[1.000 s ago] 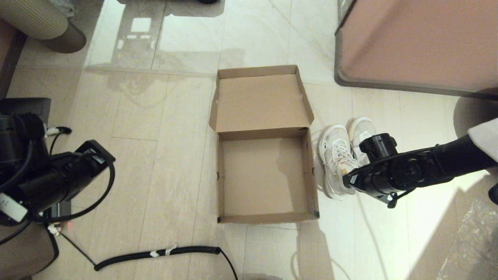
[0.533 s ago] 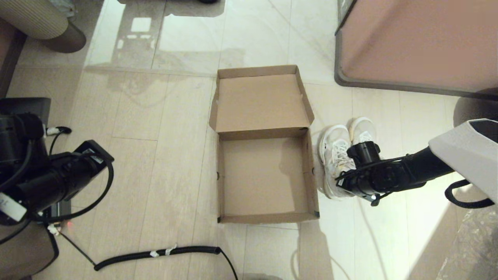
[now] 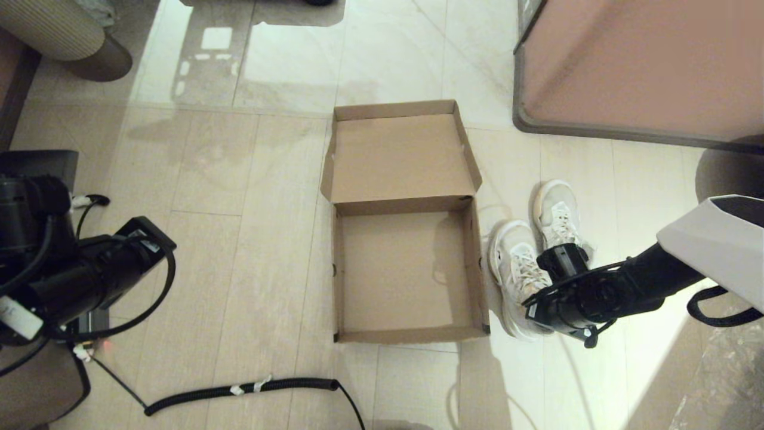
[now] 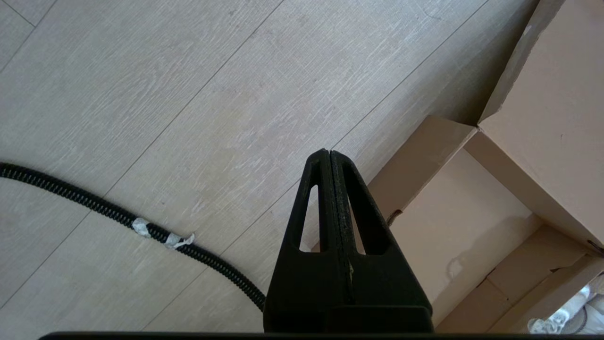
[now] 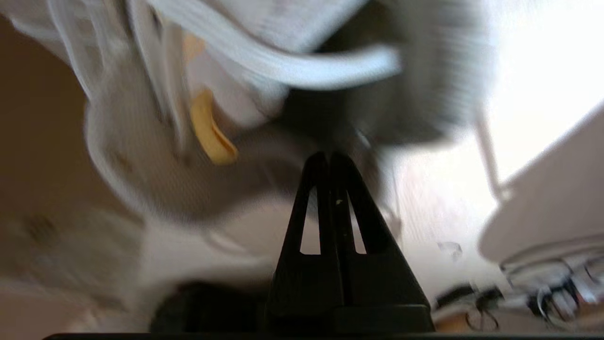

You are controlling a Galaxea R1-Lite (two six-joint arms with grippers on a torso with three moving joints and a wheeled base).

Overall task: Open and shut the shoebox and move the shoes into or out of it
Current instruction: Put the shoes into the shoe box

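The brown cardboard shoebox [image 3: 336, 269] lies on the floor with its hinged lid [image 3: 400, 158] folded back flat and nothing inside. Just right of it are the two white lace-up sneakers. The shoe nearer the box [image 3: 514, 257] sits closer to me than the other shoe [image 3: 555, 209]. My right gripper [image 3: 533, 295] is low over the nearer shoe's heel end; in the right wrist view the gripper [image 5: 329, 155] is shut, its tips at the shoe's dark collar [image 5: 311, 113]. My left gripper [image 4: 329, 152] is shut and empty, parked left of the box.
A large pinkish-brown block with a dark rim [image 3: 638, 65] stands at the far right. A black corrugated cable [image 3: 239, 388] curves over the floor near the box's front. A ribbed round object [image 3: 54, 30] is at the far left.
My right gripper dropped to the shoes, then pulled back toward me. The shoe nearer the box slid with it and no longer lies level with the other. The left arm stayed still.
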